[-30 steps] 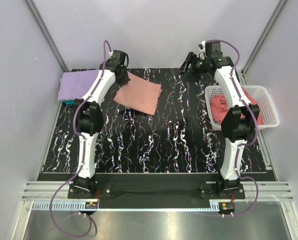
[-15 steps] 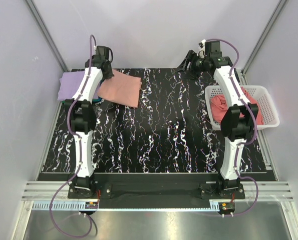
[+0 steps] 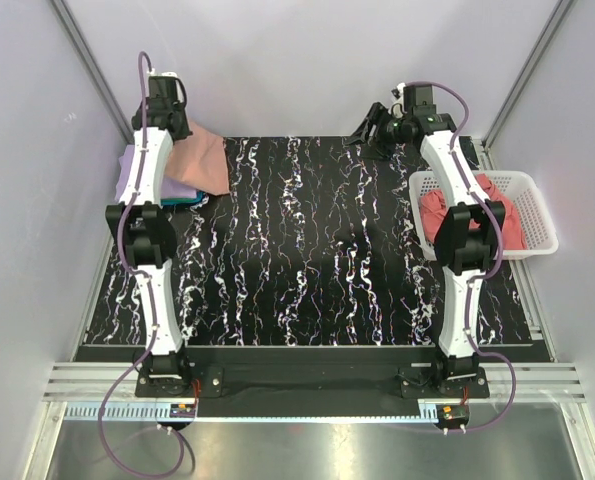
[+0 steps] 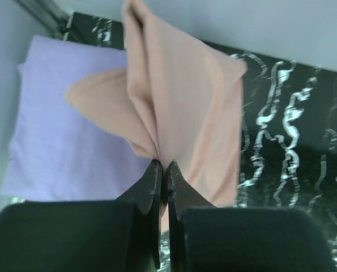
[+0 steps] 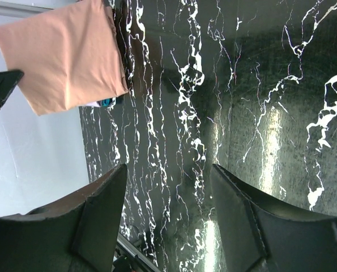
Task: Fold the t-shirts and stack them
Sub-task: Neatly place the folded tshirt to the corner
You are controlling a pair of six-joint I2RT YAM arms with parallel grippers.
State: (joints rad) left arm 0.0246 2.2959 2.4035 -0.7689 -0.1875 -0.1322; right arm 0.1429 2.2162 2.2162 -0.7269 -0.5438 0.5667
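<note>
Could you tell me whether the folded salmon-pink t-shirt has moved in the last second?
Yes: the salmon-pink cloth t-shirt moved left across the black marbled table over the lavender-purple t-shirt.

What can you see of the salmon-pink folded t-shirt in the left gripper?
The salmon-pink folded t-shirt is soft cloth in a rough rectangle, a stitched hem curling at one side. The shut left gripper pinches one edge, so it hangs creased above the folded lavender t-shirt. Whether it touches that shirt is unclear.

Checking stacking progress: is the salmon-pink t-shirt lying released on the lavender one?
No, the left end effector is shut on a fold of the salmon-pink t-shirt, bunched at the pinch above the lavender t-shirt.
</note>
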